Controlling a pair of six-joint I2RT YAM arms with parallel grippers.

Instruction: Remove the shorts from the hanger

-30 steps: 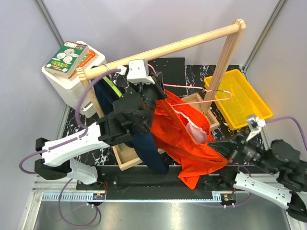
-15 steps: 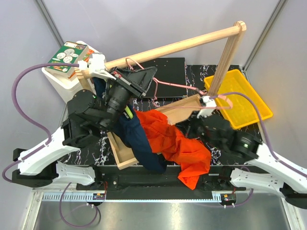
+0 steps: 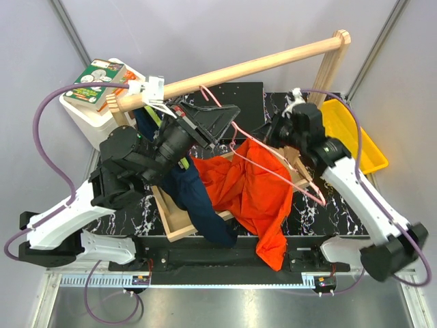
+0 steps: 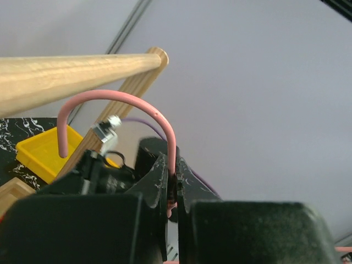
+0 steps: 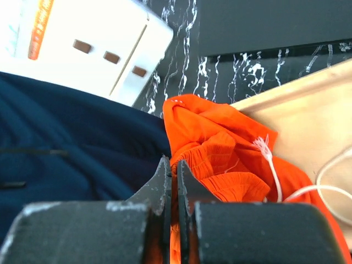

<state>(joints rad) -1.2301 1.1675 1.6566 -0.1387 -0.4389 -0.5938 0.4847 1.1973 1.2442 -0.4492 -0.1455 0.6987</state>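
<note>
The orange shorts [image 3: 249, 191] hang bunched from my right gripper, below an empty pink wire hanger [image 3: 290, 178] and above the wooden tray. The navy shorts [image 3: 198, 201] droop to their left, with a yellow-green strip near the top. My left gripper [image 3: 229, 123] is shut on the stem of the hanger just under its hook [image 4: 118, 99]; the left wrist view shows my left gripper [image 4: 171, 165] pinching the wire. My right gripper [image 3: 268, 140] reaches in from the right and is shut on the orange shorts' ribbed waistband [image 5: 220, 159]. The right wrist view shows my right gripper [image 5: 174, 165] beside the navy shorts [image 5: 71, 137].
A wooden rail [image 3: 259, 65] on posts crosses the back, just above the hook. A white box [image 3: 95, 113] with a book on it stands back left. A yellow bin [image 3: 358, 147] is at the right, a wooden tray [image 3: 171, 219] under the cloth.
My right arm has swung from the front right toward the back over the tray, carrying the orange shorts' waistband. The hanger has tilted, hook up by the rail. The left arm moved up and sideways a little.
</note>
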